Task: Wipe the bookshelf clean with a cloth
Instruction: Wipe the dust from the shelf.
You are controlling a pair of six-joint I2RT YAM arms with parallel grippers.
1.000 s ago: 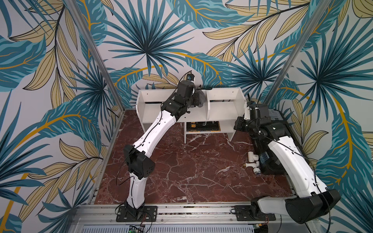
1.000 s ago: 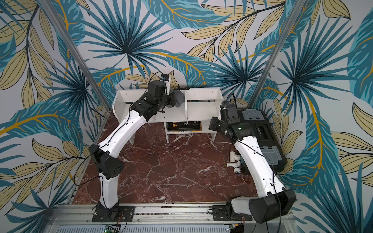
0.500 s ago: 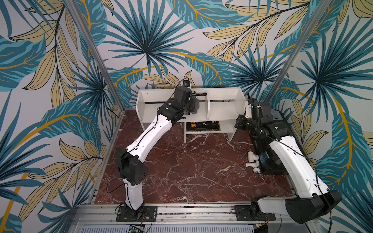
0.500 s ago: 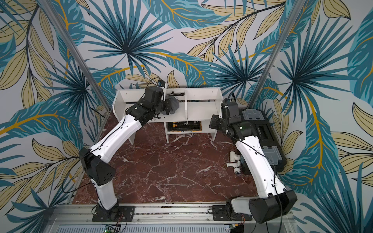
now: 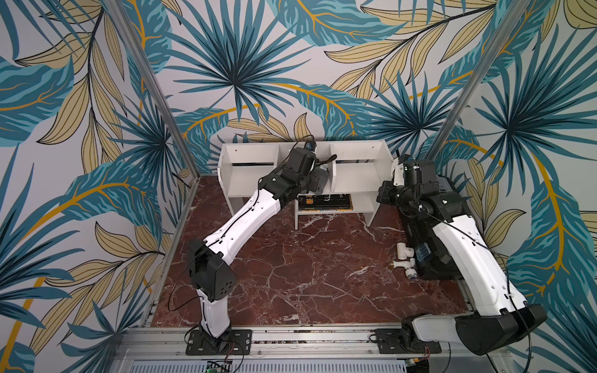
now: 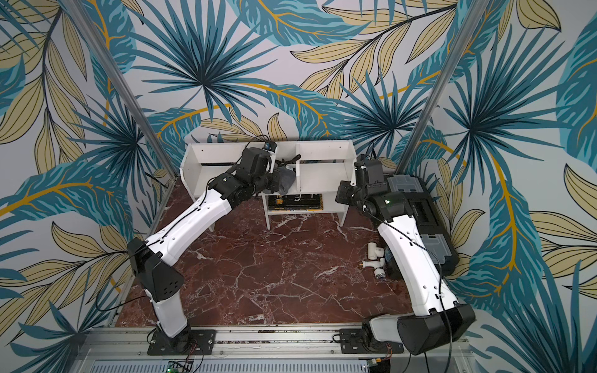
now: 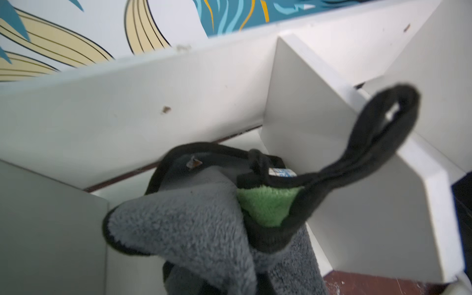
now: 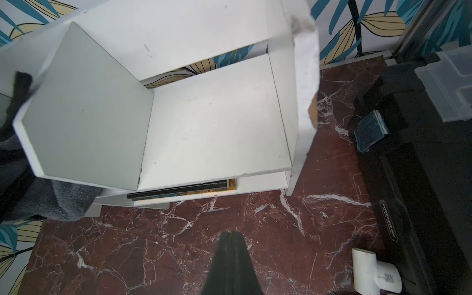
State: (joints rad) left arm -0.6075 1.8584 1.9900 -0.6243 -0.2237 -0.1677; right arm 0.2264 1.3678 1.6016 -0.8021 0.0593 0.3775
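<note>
I'm gripping cloth (image 7: 191, 229) in left fingers (image 6: 277, 183) inside bookshelf's (image 5: 355, 151) middle compartment | right fingers (image 8: 238, 260) hovering clenched, empty, above table (image 5: 307, 258)

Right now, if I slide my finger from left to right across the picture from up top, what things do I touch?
Left end of the bookshelf → the cloth, bunched in the middle compartment → white pipe fittings → black toolbox.

Only a blurred, unreadable logo (image 8: 388, 220) on the black toolbox (image 8: 421, 178).
</note>
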